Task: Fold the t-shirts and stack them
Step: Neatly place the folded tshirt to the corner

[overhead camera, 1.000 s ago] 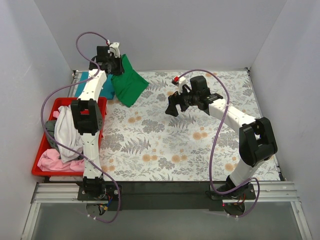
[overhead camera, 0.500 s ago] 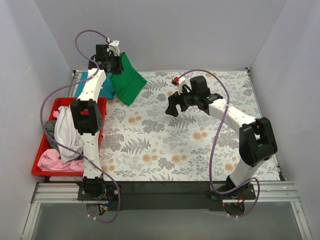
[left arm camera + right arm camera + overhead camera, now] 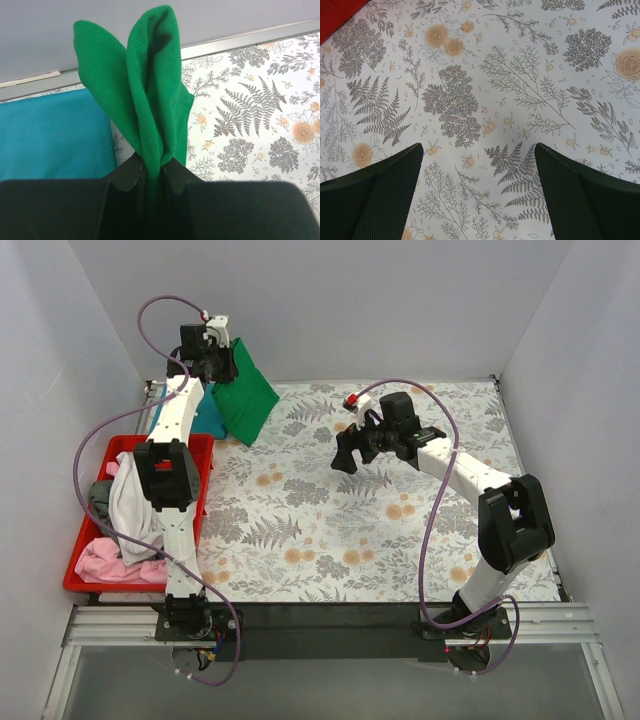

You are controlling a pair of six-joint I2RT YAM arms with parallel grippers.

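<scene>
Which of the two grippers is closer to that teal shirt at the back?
Left. The left gripper, shut on the green shirt, hangs right by the teal shirt in the far left corner; the right gripper is open over the cloth, far off.

The desk [image 3: 330, 618] is covered by a grey floral-print cloth [image 3: 330, 515]. A red tray [image 3: 72, 580] sits at its left side. A teal-blue t-shirt [image 3: 50, 130] lies flat at the far left corner.

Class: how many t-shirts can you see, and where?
5: green in the left end effector, teal on the table behind, white, pink and dark grey in the red tray; others may be hidden.
</scene>
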